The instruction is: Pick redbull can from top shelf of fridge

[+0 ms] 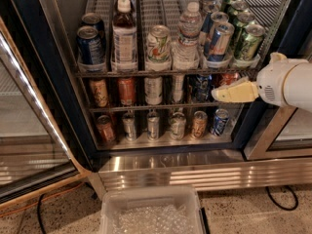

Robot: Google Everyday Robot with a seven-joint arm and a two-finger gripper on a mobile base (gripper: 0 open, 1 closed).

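The fridge [58, 77] stands open with its dark frame around wire racks. On the top shelf [165, 73] a slim blue-and-silver redbull can [220, 41] stands at the front of its lane, second from the right, with more like it behind. My gripper [215, 94] comes in from the right on a white arm. It sits below the top shelf's front edge, in front of the middle rack, a little under the redbull can and apart from it.
Green cans [249, 41] stand right of the redbull lane and a water bottle [188, 35] left of it. Wide dark-blue cans [90, 45] are at far left. The glass door [29, 116] hangs open left. A clear plastic bin [151, 211] sits on the floor below.
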